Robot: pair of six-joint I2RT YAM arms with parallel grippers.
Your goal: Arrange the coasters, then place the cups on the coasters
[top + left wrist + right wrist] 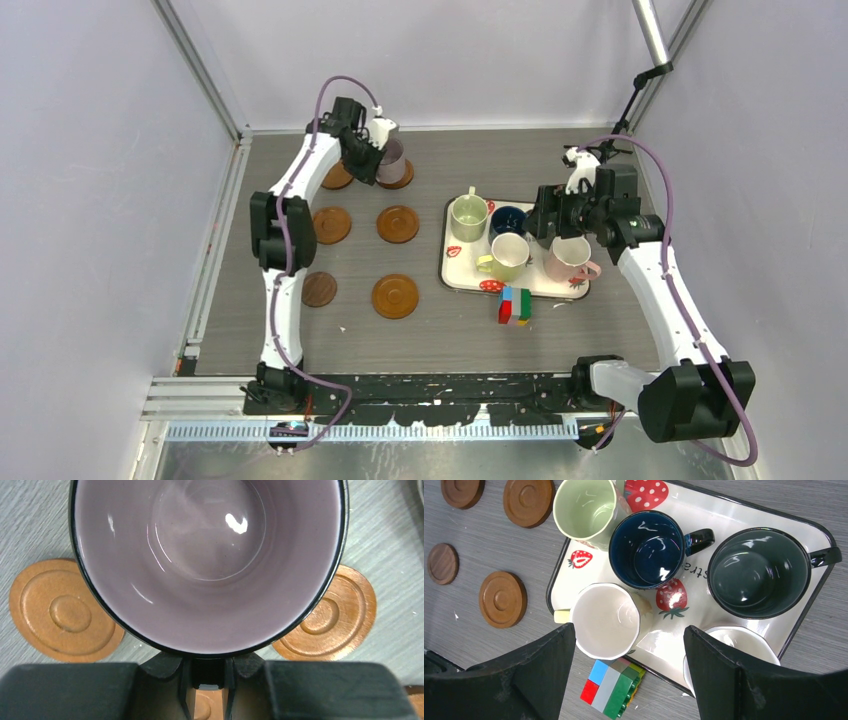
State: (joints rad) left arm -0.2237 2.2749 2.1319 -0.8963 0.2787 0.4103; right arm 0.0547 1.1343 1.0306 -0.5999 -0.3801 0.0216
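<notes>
My left gripper [372,152] is shut on the handle of the mauve cup [393,160], which fills the left wrist view [210,555]. It is held over the back right coaster [400,183]; whether they touch I cannot tell. Other brown coasters [332,224] [398,224] [395,296] and a darker one [319,289] lie on the table. The light green [586,510], dark blue [646,547], grey [759,572], pale yellow [606,620] and pink [570,258] cups stand on the tray. My right gripper [629,630] hangs open above them, holding nothing.
The white strawberry-print tray [452,275] sits right of the coasters. A multicoloured block toy [515,305] lies just in front of it. Metal frame rails and walls close in the table at the left, the back and the right.
</notes>
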